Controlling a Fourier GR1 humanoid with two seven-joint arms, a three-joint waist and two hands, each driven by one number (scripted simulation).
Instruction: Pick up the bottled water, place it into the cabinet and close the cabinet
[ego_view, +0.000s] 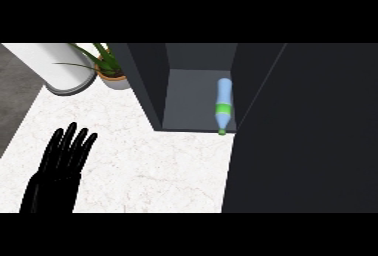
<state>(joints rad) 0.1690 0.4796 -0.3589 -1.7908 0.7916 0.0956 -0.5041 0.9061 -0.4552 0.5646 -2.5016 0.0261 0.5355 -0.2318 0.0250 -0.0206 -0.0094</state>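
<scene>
We see the bottled water lying on its side inside the open cabinet, along the right of the grey shelf floor, its green cap just at the front lip. A large dark panel, apparently the cabinet door, fills the right of the view and hides the worktop there. The pale marbled worktop lies open between cabinet and our left hand, which rests at the lower left, fingers straight and spread, holding nothing. Our right hand does not show. Behind, at the top left, stand a white cylinder and a potted plant just beside the cabinet's left wall.
</scene>
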